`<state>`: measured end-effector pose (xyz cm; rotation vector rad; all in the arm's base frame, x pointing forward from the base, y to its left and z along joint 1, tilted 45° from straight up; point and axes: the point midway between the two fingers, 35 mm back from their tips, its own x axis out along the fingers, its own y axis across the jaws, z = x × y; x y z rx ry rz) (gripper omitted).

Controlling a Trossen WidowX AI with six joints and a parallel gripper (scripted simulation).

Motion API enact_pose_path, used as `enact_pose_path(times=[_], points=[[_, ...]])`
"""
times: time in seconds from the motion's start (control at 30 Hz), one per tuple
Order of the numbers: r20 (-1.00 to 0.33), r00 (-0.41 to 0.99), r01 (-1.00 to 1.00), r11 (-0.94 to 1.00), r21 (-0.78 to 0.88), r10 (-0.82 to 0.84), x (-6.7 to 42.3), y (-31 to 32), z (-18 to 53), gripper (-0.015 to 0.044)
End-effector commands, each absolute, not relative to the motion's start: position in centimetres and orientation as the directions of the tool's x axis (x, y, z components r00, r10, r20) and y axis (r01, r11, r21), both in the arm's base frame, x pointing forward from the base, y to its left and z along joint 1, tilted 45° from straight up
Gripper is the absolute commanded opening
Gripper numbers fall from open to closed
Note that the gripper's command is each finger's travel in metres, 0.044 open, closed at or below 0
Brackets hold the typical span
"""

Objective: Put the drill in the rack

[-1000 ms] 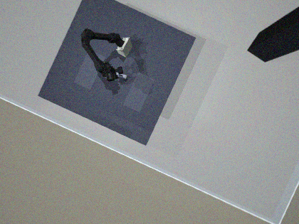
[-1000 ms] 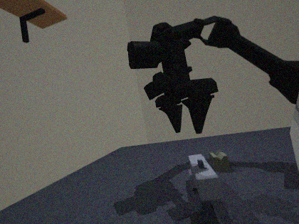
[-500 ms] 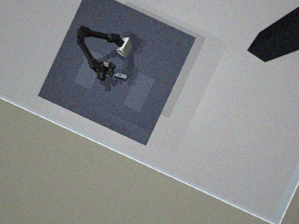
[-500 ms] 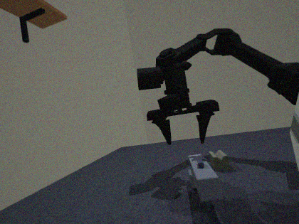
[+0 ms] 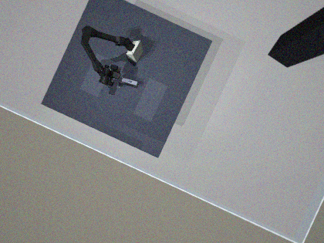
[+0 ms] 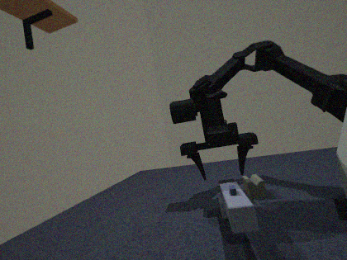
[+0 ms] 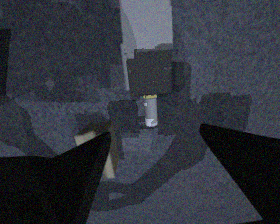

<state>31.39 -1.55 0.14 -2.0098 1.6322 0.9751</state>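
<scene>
A pale oblong block point(image 5: 126, 81) point(image 6: 237, 207) lies on the dark blue mat point(image 5: 173, 69) point(image 6: 124, 214). A small dark key point(image 6: 233, 191) sits in its top face. In the wrist view a short grey drill end with a yellowish top point(image 7: 149, 111) sticks out below a dark block face point(image 7: 150, 70). My gripper point(image 5: 109, 75) point(image 6: 222, 173) point(image 7: 155, 132) is open wide and empty. It points down, just above the block's far end, with the drill end between and beyond the fingertips. Small tan pieces point(image 6: 253, 181) point(image 7: 86, 139) lie by that end; I cannot tell what they are.
The arm's white base box point(image 5: 135, 52) stands at the back of the mat. Two paler rectangles point(image 5: 151, 99) point(image 5: 90, 83) are marked on the mat near the block. A dark shape point(image 5: 298, 39) lies off the mat at the right, and a wooden shelf point(image 6: 30, 3) hangs on the wall.
</scene>
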Motion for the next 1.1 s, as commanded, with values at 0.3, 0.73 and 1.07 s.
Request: enact_pose_path(times=[0.3,0.73,1.07], points=[[-0.706,0.091,-0.952,-0.270,0.146,-0.703,31.3,-1.9,0.0,0.0440],[-0.706,0.091,-0.952,-0.270,0.146,-0.703,31.4,-2.9,-1.8,0.0440],[-0.705,0.091,-0.952,-0.270,0.146,-0.703,31.3,-3.7,-3.2,0.0440]])
